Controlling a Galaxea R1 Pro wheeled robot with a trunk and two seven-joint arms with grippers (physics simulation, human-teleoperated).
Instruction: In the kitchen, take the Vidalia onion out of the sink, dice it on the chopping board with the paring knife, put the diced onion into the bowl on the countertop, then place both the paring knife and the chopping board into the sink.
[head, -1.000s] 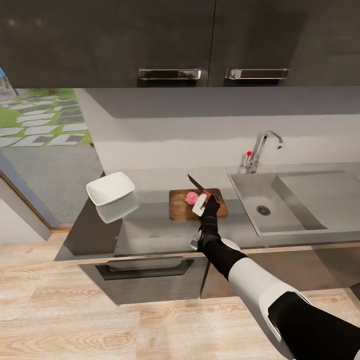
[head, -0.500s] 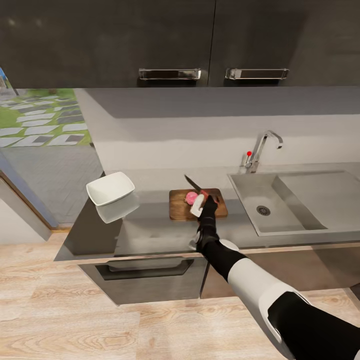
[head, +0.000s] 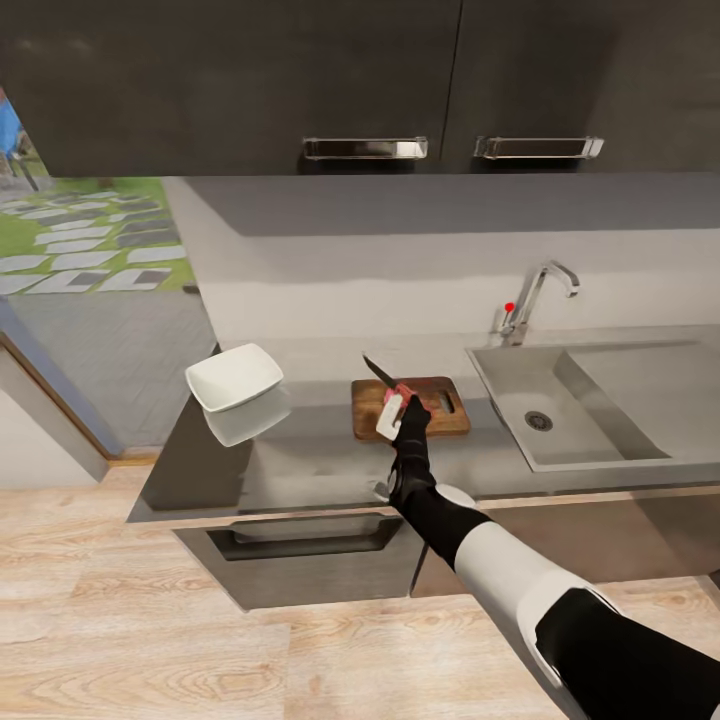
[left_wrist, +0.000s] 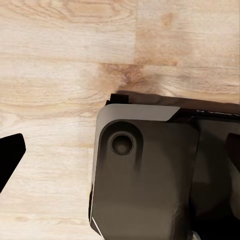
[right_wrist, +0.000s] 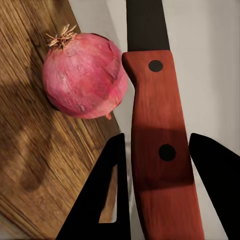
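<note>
My right gripper (head: 394, 411) is shut on the red handle of the paring knife (right_wrist: 159, 150). It holds the knife over the left part of the dark brown chopping board (head: 445, 412), with the dark blade (head: 377, 371) pointing up and away to the far left. In the right wrist view the pink, round Vidalia onion (right_wrist: 82, 82) rests on the board (right_wrist: 30, 150), right beside the knife's handle and blade root. The white bowl (head: 237, 378) stands on the countertop (head: 320, 445) left of the board. The sink (head: 575, 420) lies to the right. One left gripper fingertip (left_wrist: 9, 156) hangs over the wooden floor.
A chrome tap (head: 540, 292) with a red dot rises behind the sink. Dark wall cabinets (head: 300, 80) hang above the counter. The counter ends just left of the bowl, beside a glass door to a garden. The robot's dark base (left_wrist: 150, 175) sits below the left wrist.
The camera has turned, shifting the whole picture to the right. My right gripper with the knife has moved left over the board and now covers the onion in the head view.
</note>
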